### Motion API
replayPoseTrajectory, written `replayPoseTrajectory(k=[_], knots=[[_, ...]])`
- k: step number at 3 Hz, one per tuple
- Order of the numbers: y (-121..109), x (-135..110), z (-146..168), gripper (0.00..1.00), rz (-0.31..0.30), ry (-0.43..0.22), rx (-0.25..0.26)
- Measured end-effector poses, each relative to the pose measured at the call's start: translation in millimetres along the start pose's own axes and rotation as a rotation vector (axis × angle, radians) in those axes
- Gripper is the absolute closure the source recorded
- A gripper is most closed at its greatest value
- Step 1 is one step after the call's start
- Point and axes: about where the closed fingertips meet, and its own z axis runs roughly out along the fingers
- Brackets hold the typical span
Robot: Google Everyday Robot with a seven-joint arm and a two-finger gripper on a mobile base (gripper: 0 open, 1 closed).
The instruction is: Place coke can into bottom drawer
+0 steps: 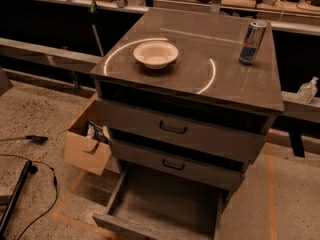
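Note:
The bottom drawer of the grey cabinet is pulled open toward me, and the part of its inside that shows is bare. The two upper drawers with black handles are shut. The coke can is in view. The gripper is not in view; no part of the arm shows in the camera view. The coke can, a tall slim silver-and-blue one, stands upright at the back right of the cabinet top.
A white bowl sits on the cabinet top at left centre. An open cardboard box stands on the floor left of the cabinet. Black cables lie on the floor at left. A clear bottle stands on a ledge at right.

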Motion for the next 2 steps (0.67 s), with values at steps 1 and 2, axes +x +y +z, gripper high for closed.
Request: replayPoseTrajectory(k=[1,2], knots=[[44,29,-32,1.00,0.034,0.055,-0.047],[54,79,-28,1.00,0.075,0.138,-0.065]])
